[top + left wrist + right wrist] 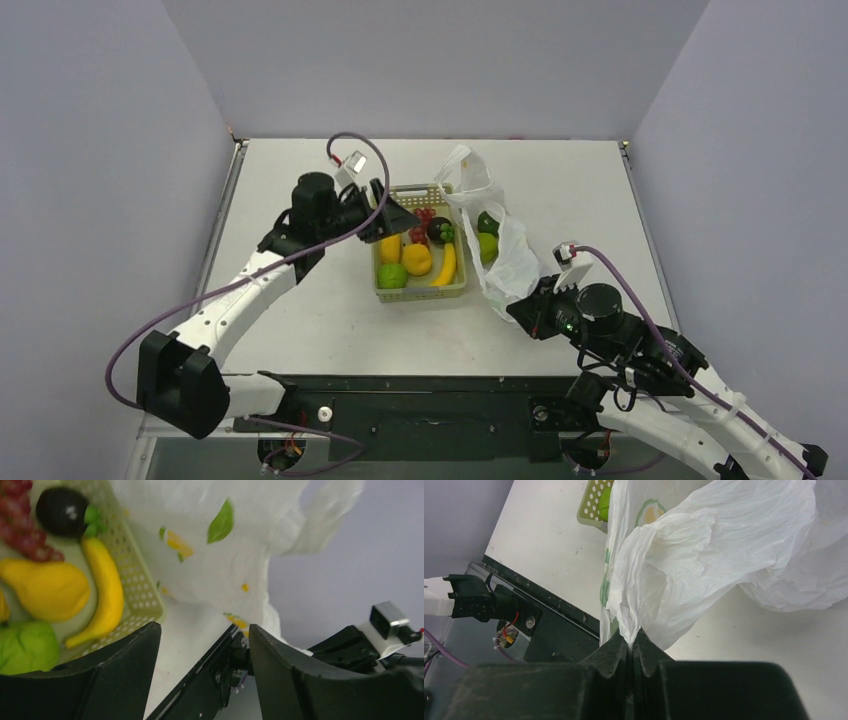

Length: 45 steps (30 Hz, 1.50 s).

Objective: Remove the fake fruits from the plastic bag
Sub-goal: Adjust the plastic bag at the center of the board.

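Right wrist: my right pincer pinches a fold of the plastic bag. My left pincer gapes empty over the basket.

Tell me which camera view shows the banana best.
The left wrist view: the banana appears close up, whole length, lying against the basket wall. The top view shows it small but unobstructed. The right wrist view shows none of it, only the plastic bag and a basket corner.

Bag: thin white crinkly plastic bag, green-leaf, yellow-fleck print
Basket: pale yellow-green perforated plastic basket
Fruit in basket: yellow plastic banana; dark maroon round fruit
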### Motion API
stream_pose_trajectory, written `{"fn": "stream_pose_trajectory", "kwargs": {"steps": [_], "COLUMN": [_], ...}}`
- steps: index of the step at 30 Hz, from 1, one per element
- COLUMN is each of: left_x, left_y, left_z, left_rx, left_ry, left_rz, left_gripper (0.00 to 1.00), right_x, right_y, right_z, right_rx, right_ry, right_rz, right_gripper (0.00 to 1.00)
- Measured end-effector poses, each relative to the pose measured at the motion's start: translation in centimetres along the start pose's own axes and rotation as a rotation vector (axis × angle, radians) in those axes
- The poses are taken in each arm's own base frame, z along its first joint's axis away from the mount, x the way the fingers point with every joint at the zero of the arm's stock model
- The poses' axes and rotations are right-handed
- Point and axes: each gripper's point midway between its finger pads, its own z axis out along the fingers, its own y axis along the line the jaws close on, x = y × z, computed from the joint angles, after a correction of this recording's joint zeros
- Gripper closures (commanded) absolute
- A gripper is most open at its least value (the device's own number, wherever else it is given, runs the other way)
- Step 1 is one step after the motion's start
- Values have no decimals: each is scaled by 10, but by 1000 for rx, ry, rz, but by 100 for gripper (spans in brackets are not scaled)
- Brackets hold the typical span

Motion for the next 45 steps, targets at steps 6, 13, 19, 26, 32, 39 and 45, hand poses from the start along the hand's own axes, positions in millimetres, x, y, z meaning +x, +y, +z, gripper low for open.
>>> {"fn": "stream_pose_trajectory", "kwargs": {"steps": [6, 13, 19, 26, 32, 39, 45], "left_x": [85, 137, 125, 123, 124, 137, 144], "left_y": [22, -67, -52, -17, 20, 32, 32], "left_z": [-19, -5, 35, 63, 71, 70, 69], "left_rx": [-88, 72, -81, -186, -224, -194, -173], "left_ry": [55, -11, -117, -159, -148, -116, -94], "left_rz": [-64, 77, 118, 127, 99, 93, 92], "left_gripper": [23, 23, 25, 88, 100, 100, 100], "right_x": [15, 30, 42, 53, 79, -10, -83], "right_y": [-6, -9, -4, -2, -23, -6, -6], "right_z": [6, 10, 8, 3, 2, -30, -35], "right_rx": [9, -3, -41, -80, 18, 107, 278], "right_ry": [18, 25, 43, 59, 178, 17, -117], "right_rz": [47, 113, 175, 198, 130, 79, -1], "right_gripper": [100, 98, 97, 88, 56, 17, 8]}}
